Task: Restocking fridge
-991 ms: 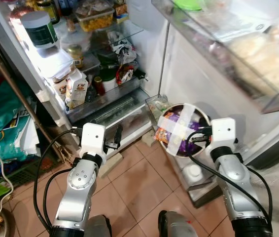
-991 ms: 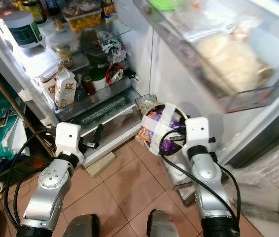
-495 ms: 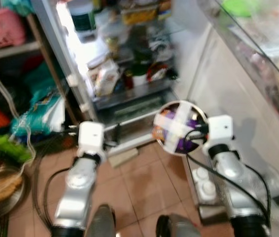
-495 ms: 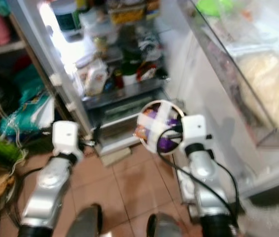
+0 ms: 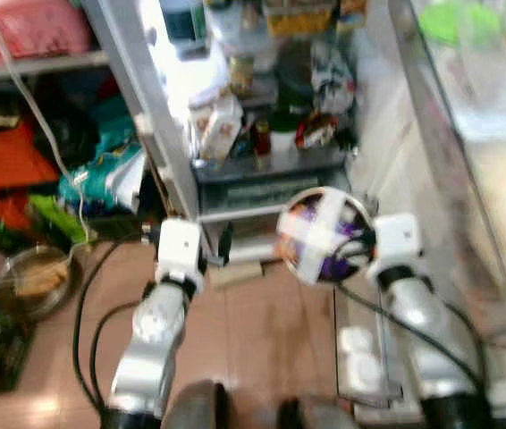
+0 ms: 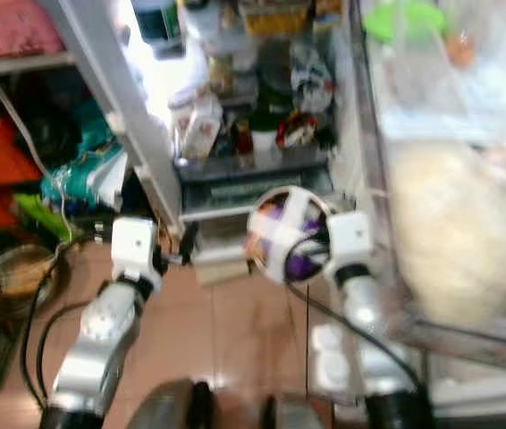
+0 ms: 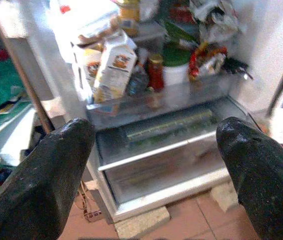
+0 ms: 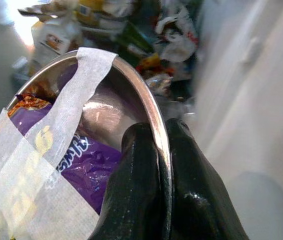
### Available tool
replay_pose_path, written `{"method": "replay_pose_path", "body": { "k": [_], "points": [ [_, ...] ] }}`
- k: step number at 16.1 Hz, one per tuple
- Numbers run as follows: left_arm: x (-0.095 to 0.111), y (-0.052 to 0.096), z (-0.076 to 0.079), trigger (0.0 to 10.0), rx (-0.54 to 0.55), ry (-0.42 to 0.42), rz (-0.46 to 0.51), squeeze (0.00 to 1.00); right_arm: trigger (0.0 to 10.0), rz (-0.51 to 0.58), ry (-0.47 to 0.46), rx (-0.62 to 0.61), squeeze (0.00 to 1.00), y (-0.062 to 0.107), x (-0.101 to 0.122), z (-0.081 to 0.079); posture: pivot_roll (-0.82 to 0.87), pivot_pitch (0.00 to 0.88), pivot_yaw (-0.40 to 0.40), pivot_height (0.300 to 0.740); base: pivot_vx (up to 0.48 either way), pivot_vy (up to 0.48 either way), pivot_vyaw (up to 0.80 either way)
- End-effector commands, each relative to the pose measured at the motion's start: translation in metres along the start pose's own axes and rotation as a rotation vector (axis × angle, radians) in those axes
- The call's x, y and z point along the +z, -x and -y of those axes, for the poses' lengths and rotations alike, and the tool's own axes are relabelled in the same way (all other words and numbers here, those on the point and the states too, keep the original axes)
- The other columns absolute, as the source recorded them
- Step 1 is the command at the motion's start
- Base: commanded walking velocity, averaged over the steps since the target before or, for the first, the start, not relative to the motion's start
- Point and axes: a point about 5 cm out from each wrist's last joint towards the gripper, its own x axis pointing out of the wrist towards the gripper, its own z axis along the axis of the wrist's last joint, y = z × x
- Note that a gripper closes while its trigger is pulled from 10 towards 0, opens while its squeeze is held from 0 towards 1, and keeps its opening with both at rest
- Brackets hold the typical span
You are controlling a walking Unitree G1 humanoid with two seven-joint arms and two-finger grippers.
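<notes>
A metal bowl (image 5: 323,234) crossed with white tape holds purple snack packets. It hangs tilted in front of the open fridge (image 5: 271,98), above the tiled floor. My right gripper (image 8: 157,132) is shut on the bowl's rim (image 8: 154,115), one finger inside and one outside. My left gripper (image 7: 154,131) is open and holds nothing; it points at the fridge's bottom drawer (image 7: 166,150). On the shelf above the drawer stand a milk carton (image 7: 114,67), a small jar (image 7: 155,70) and a green-lidded tub (image 7: 177,62). The head views are blurred.
The fridge door (image 5: 485,161) stands open on the right, with full bags on its shelves. White bottles (image 5: 360,349) sit in a low rack by my right leg. On the left are cluttered shelves (image 5: 38,134), bags and a metal dish (image 5: 34,281) on the floor.
The camera has moved, so the fridge sits higher and more of the left shelves and floor shows. Both arms keep their poses, and the bowl stays in my right gripper.
</notes>
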Motion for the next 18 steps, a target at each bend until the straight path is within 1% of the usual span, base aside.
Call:
{"method": "replay_pose_path", "body": {
  "k": [1,2,4,6,9,10,11,13,18],
  "points": [
    [-0.008,0.005,-0.009,10.0,0.040,-0.009,-0.031,0.00,10.0,0.039,-0.012,0.006,0.00,-0.002,0.007,-0.004,0.00,0.143,0.007,0.740,0.000,0.000,0.48],
    [-0.008,0.005,-0.010,10.0,0.046,-0.015,-0.034,0.00,10.0,0.040,-0.012,0.007,0.00,-0.002,0.008,-0.004,0.01,0.142,0.007,0.740,0.000,0.000,0.44],
    [-0.007,0.006,-0.011,10.0,0.055,-0.003,-0.027,0.00,10.0,0.042,-0.015,0.007,0.00,-0.003,0.008,-0.004,0.01,0.142,0.008,0.740,0.000,0.000,0.00],
    [-0.007,0.010,-0.018,10.0,0.092,0.000,-0.019,0.00,10.0,0.049,-0.038,0.008,0.00,-0.004,0.010,-0.006,0.01,0.138,0.012,0.740,0.000,0.000,0.00],
    [-0.008,0.014,-0.025,10.0,0.116,0.003,-0.023,0.00,10.0,0.057,-0.049,0.012,0.00,-0.003,0.012,-0.009,0.01,0.137,0.014,0.740,0.000,0.000,0.00],
    [-0.010,0.017,-0.031,10.0,0.153,0.029,-0.030,0.00,10.0,0.053,-0.073,0.021,0.00,-0.002,0.011,-0.013,0.01,0.137,0.017,0.740,0.000,0.000,0.00],
    [-0.011,0.017,-0.034,10.0,0.170,0.034,-0.036,0.00,10.0,0.049,-0.081,0.021,0.00,-0.001,0.010,-0.015,0.02,0.138,0.018,0.740,0.000,0.000,0.00],
    [-0.010,0.016,-0.035,10.0,0.174,0.035,-0.030,0.00,10.0,0.048,-0.080,0.019,0.00,-0.001,0.010,-0.016,0.02,0.142,0.023,0.740,0.000,0.120,0.00],
    [-0.008,0.014,-0.032,10.0,0.165,0.040,-0.023,0.00,10.0,0.052,-0.077,0.014,0.00,-0.002,0.010,-0.015,0.01,0.145,0.028,0.740,0.289,0.329,0.00]
  ]
}}
